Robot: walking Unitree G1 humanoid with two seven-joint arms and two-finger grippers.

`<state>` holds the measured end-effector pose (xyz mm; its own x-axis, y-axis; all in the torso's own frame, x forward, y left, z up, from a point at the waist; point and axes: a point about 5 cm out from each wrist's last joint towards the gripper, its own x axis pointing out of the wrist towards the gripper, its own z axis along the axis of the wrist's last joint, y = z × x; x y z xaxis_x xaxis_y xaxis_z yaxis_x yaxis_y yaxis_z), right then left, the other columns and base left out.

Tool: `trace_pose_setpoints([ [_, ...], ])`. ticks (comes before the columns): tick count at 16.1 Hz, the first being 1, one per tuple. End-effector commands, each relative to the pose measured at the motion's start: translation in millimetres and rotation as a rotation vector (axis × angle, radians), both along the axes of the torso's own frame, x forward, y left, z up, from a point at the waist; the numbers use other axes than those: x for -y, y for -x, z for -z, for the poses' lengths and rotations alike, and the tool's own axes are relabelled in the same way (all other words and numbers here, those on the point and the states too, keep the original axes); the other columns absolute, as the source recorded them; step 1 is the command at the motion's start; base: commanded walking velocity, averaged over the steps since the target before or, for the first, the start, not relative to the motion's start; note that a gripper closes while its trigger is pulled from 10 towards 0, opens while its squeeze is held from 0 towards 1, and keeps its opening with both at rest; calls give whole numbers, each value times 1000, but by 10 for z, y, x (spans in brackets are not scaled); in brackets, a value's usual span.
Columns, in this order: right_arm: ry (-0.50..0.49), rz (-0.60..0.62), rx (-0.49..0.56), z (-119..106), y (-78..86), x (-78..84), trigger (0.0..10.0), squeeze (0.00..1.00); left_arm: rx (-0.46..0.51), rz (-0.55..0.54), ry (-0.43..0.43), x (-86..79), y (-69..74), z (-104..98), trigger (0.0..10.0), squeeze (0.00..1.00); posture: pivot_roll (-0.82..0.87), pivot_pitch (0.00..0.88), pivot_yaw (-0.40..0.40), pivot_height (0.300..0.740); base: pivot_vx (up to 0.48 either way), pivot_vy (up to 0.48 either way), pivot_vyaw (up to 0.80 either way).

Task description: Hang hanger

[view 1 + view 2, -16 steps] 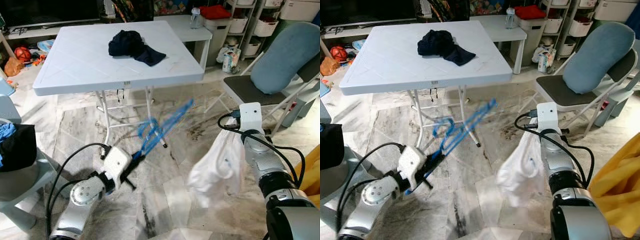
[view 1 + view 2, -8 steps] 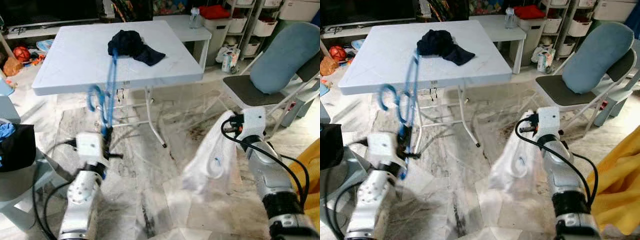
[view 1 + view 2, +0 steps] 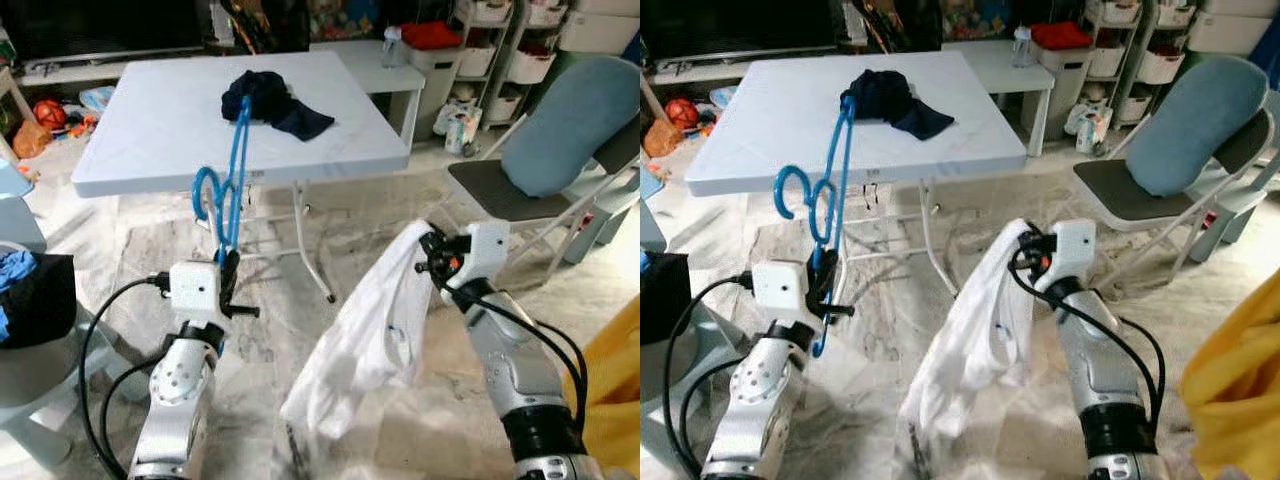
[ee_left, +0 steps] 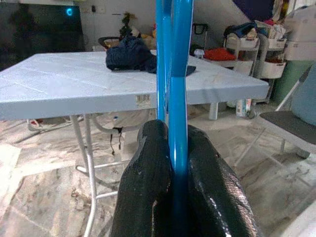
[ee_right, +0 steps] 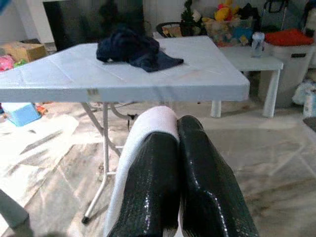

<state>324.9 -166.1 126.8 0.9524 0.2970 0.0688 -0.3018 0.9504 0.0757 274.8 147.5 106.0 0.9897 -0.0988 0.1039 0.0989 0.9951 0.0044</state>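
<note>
1. On your left, the left gripper [image 3: 226, 272] is clamping its two black fingers [image 4: 148, 177] on the lower bar of a bright blue plastic clothes hanger [image 3: 228, 182]. It is holding the hanger nearly upright in the air in front of the white square folding table [image 3: 150, 130], with the long axis running up and down and the hook [image 3: 792, 190] curling out to the robot's left.
2. On the table behind, a dark navy crumpled cloth [image 3: 268, 97] is lying untouched.
3. On your right, the right gripper [image 3: 432, 262] is pinching its fingers [image 5: 197, 173] together on the top edge of a white thin garment [image 3: 362, 340], which is draping down towards the marble floor [image 3: 120, 250].
4. The garment is sitting to the right of the hanger and lower, well apart from it. You are likely needing to bring the two together, so the hanger's arm is probably going to have to tilt rightwards to enter the garment's opening.
</note>
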Motion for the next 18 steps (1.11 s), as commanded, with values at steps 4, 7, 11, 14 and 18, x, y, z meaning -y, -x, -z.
trace_pose_setpoints([
  [4, 45, -19, 108, -247, -58, -112, 10000, 0, 2, -17, 9, 1, -33, -21, 10000, 0, -66, 0, -28, 740, 376, 0, 0],
  [7, 33, -38, 87, -234, -57, -166, 10000, 0, -1, -26, 20, 10, -46, -22, 10000, 0, -65, 0, -27, 740, 371, 0, 0],
  [11, 44, -67, 117, -263, -49, -260, 10000, 0, -7, -35, 25, 3, -57, -17, 10000, 0, -61, 0, -30, 740, 371, 0, 0],
  [14, 42, -72, 111, -266, -65, -284, 10000, 0, -11, -43, 32, -9, -67, -16, 10000, 0, -60, 0, -31, 740, 354, 89, 425],
  [18, 34, -68, 104, -254, -69, -283, 10000, 0, -16, -47, 36, -6, -67, -9, 10000, 0, -60, 0, -31, 740, 340, 308, 0],
])
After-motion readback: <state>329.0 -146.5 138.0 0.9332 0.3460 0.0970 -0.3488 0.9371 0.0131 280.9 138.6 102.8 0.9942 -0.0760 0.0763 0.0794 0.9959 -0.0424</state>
